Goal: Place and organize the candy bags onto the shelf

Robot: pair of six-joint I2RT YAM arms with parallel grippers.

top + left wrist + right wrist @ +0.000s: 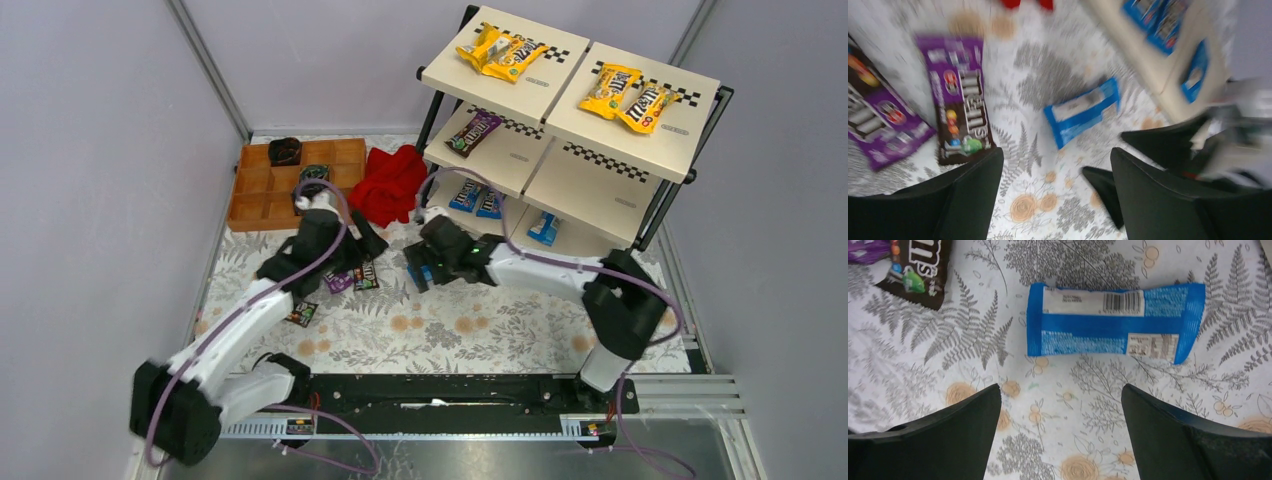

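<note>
The right gripper (1060, 390) hangs over a blue candy bag (1115, 322) that lies back side up (barcode showing) on the flowered table cover (913, 340). Its jaws are spread wide with nothing between them. The left gripper (1057, 155) is spread apart too and empty, just beside 2 purple-and-brown bags (960, 117) lying flat on the cover; that view is blurred. The shelf (640, 150) stands at the far right. Its top tier carries 4 yellow bags (515, 58), the middle tier 1 dark purple bag (474, 132), and the bottom tier 3 blue bags (465, 195). 1 small dark bag (302, 313) lies near the left arm. A red cloth (390, 185) lies between the shelf and a wooden tray (262, 212).
</note>
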